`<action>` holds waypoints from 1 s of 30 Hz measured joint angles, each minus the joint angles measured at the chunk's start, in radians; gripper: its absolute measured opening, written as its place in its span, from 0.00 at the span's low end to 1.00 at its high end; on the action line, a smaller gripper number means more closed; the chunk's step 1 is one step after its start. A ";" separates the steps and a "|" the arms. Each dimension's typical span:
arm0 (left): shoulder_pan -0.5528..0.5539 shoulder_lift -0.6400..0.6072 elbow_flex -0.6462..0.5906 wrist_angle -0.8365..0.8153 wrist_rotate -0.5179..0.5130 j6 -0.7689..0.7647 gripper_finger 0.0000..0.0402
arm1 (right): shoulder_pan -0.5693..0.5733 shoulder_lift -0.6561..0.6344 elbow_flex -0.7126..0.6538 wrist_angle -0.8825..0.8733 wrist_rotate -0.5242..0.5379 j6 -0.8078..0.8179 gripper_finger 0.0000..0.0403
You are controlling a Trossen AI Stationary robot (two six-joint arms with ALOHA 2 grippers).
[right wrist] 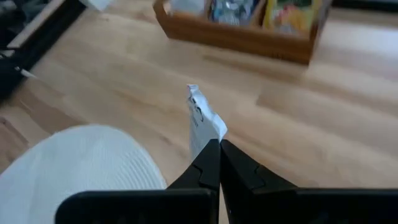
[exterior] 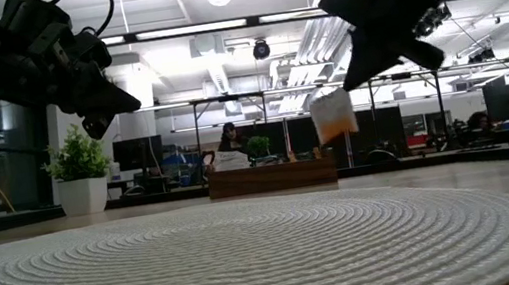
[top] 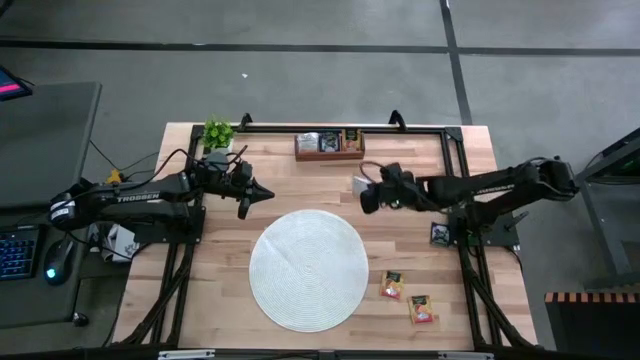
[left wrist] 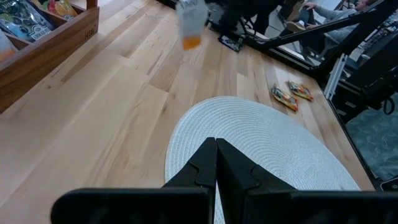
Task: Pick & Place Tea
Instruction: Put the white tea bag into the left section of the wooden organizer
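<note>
High view shows you the right gripper (top: 360,190) in the air above the bare wood between the round white mat (top: 308,268) and the wooden tray (top: 329,145) at the far edge, its fingers clamped on one white-and-orange tea sachet (top: 358,184). Right wrist view shows that sachet (right wrist: 202,124) pinched by one edge, standing up from the fingertips with its flat face side-on, and the tray (right wrist: 239,34) lying straight ahead of the fingers across open wood. So your carrying arm is the nearer one to the tray, which sits a short way beyond and to your left of it. Three more sachets lie on the wood: two red-orange ones (top: 405,297) beside the mat and a black one (top: 440,234) under the right arm. The left gripper (top: 262,194) hovers with fingers together, holding nothing, near the mat's far left rim.
</note>
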 joint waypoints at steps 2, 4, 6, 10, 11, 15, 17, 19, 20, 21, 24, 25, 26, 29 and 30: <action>0.000 0.000 0.000 0.000 0.000 0.000 0.00 | -0.043 0.000 0.006 0.044 -0.025 -0.065 0.00; 0.000 0.000 0.000 0.000 0.000 0.000 0.00 | -0.088 0.000 0.011 0.101 -0.055 -0.128 0.00; 0.000 0.000 0.000 0.000 0.000 0.000 0.00 | -0.134 0.000 0.014 0.159 -0.088 -0.194 0.00; 0.000 0.000 0.000 0.000 0.000 0.000 0.00 | -0.224 0.000 0.018 0.275 -0.152 -0.299 0.00; 0.000 0.000 0.000 0.000 0.000 0.000 0.00 | -0.244 0.000 0.018 0.301 -0.166 -0.317 0.00; 0.000 0.000 0.000 0.000 0.000 0.000 0.00 | -0.318 0.026 0.018 0.419 -0.240 -0.382 0.00; 0.000 0.000 0.000 0.000 0.000 0.000 0.00 | -0.344 0.054 0.018 0.484 -0.274 -0.399 0.00; 0.000 0.000 0.000 0.000 0.000 0.000 0.00 | -0.361 0.090 0.018 0.540 -0.290 -0.402 0.00; 0.000 0.000 0.000 0.000 0.000 0.000 0.00 | -0.368 0.111 0.018 0.573 -0.297 -0.405 0.00; 0.000 0.000 0.000 0.000 0.000 0.000 0.00 | -0.374 0.132 0.018 0.607 -0.310 -0.407 0.00; 0.000 0.000 0.000 0.000 0.000 0.000 0.00 | -0.386 0.202 0.038 0.658 -0.338 -0.414 0.00; 0.000 0.000 0.000 0.000 0.000 0.000 0.00 | -0.388 0.228 0.059 0.658 -0.348 -0.424 0.00; 0.000 0.000 0.000 0.000 0.000 0.000 0.00 | -0.392 0.253 0.080 0.657 -0.364 -0.439 0.00; 0.000 0.000 0.000 0.000 0.000 0.000 0.00 | -0.400 0.333 0.169 0.649 -0.416 -0.492 0.00; 0.000 0.000 0.000 0.000 0.000 0.000 0.00 | -0.405 0.360 0.203 0.639 -0.427 -0.513 0.00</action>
